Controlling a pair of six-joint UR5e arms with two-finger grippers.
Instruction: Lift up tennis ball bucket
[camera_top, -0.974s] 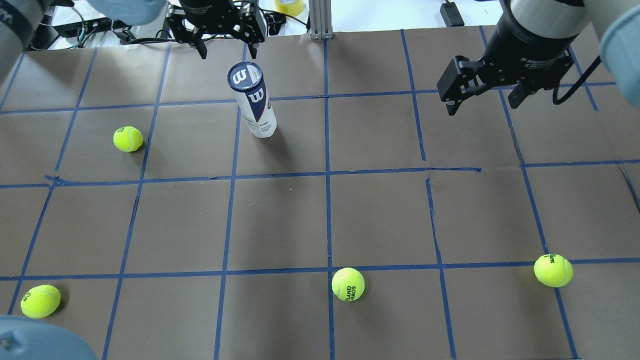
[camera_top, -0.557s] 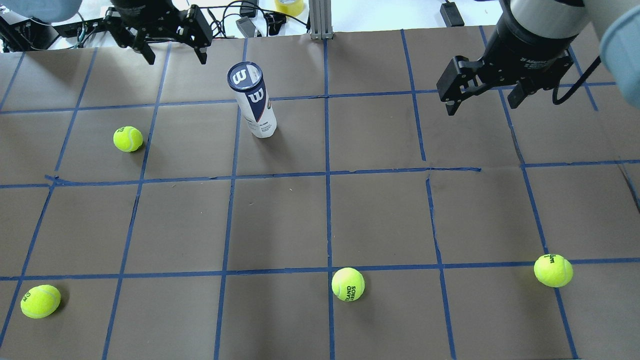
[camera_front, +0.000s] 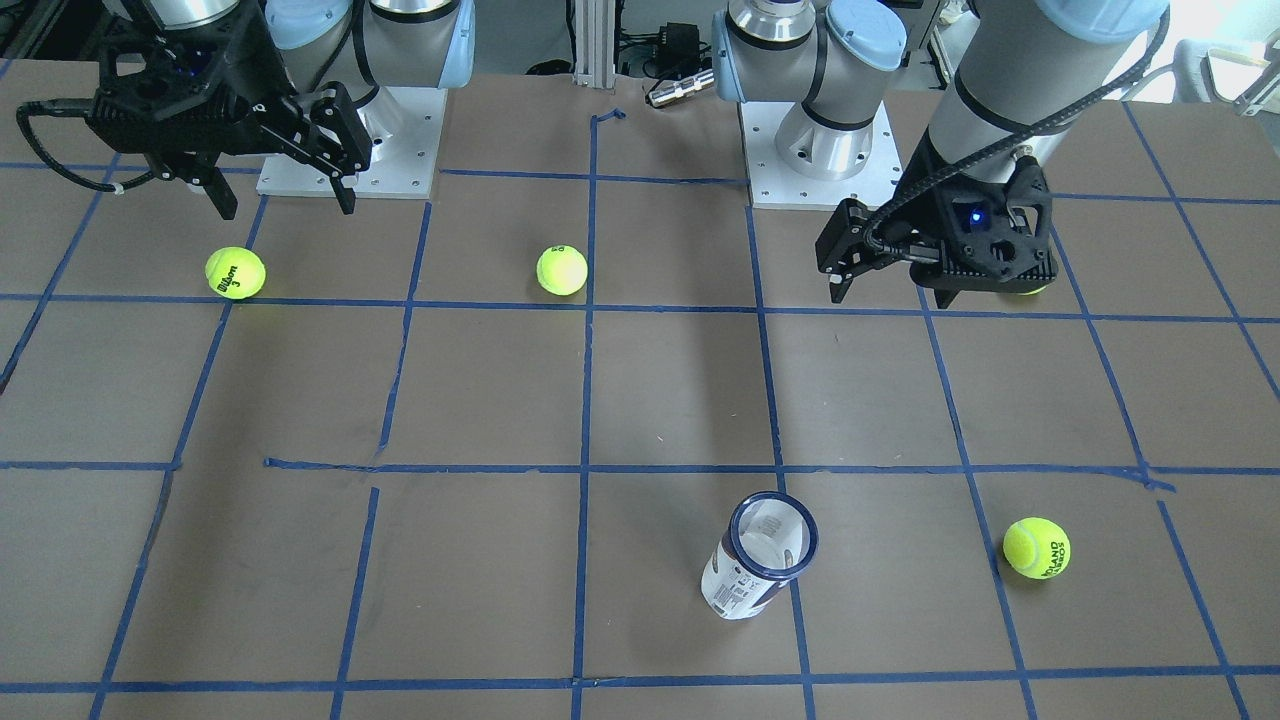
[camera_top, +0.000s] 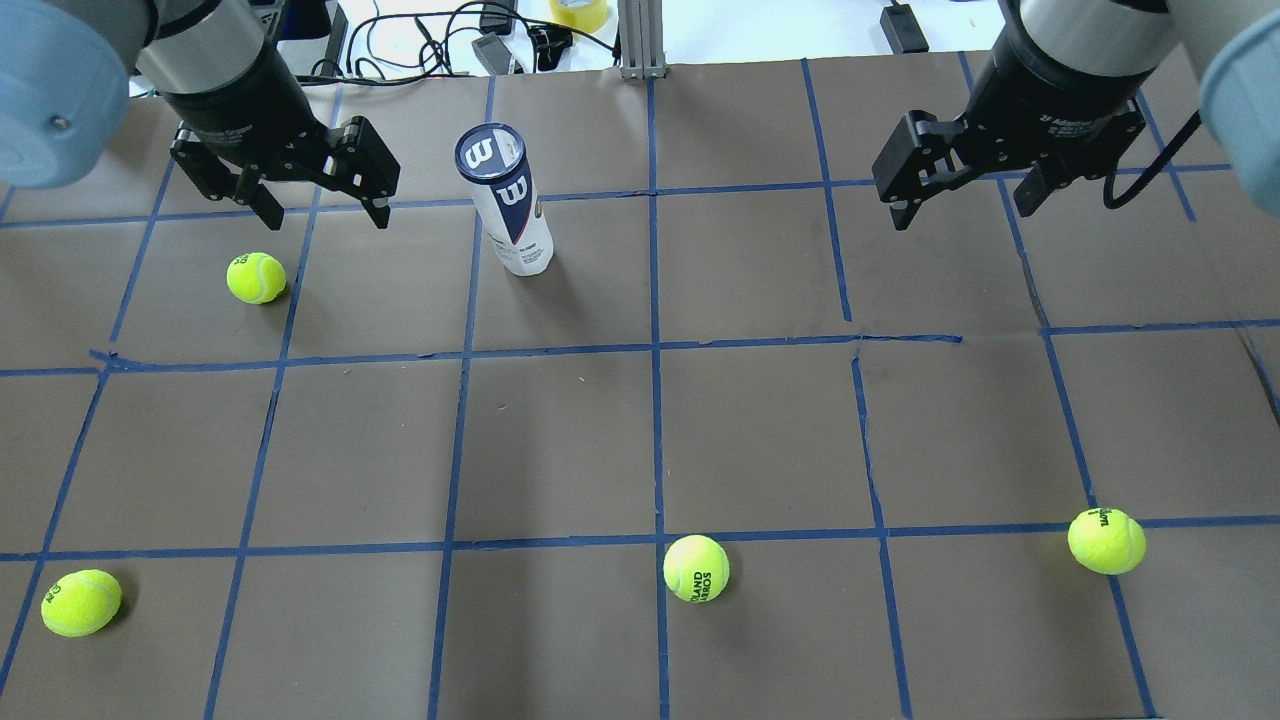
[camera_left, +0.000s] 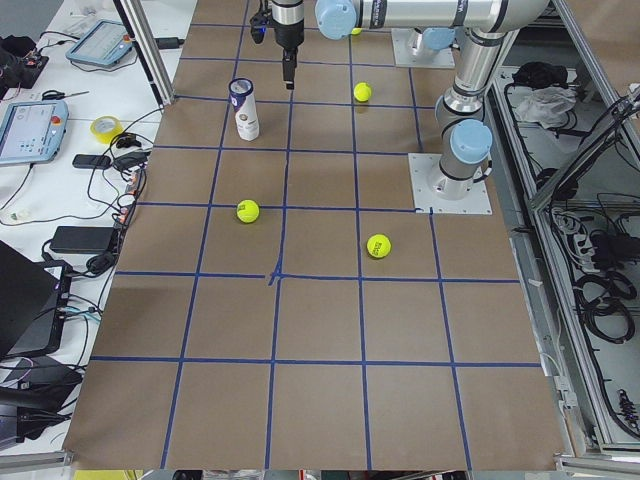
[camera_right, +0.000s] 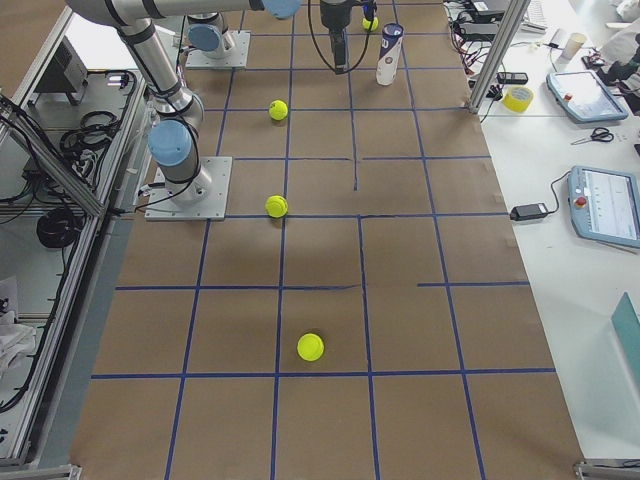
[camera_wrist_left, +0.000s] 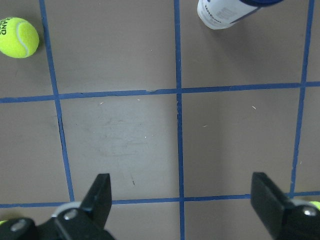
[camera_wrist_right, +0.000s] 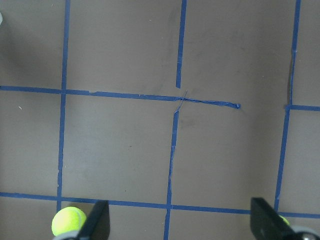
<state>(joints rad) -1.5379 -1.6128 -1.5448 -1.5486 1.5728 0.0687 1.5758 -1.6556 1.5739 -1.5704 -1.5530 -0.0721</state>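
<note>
The tennis ball bucket (camera_top: 505, 200) is a slim white tube with a navy rim and a W emblem. It stands upright on the brown table, back centre-left. It also shows in the front view (camera_front: 760, 560), the left wrist view (camera_wrist_left: 225, 12) and the side views (camera_left: 243, 108) (camera_right: 388, 52). My left gripper (camera_top: 325, 210) is open and empty, hovering left of the tube and apart from it; it shows in the front view (camera_front: 890, 285) and its own view (camera_wrist_left: 182, 195). My right gripper (camera_top: 965, 205) is open and empty at the back right (camera_front: 285, 200) (camera_wrist_right: 180, 220).
Several yellow-green tennis balls lie on the table: one near my left gripper (camera_top: 256, 277), one front left (camera_top: 81, 602), one front centre (camera_top: 696, 568), one front right (camera_top: 1106, 540). Cables, a tape roll (camera_top: 578, 12) and a metal post (camera_top: 640, 40) line the far edge.
My left gripper has swung from behind the tube to the left and then toward the near side, still open. The right gripper and the tube have stayed in place.
</note>
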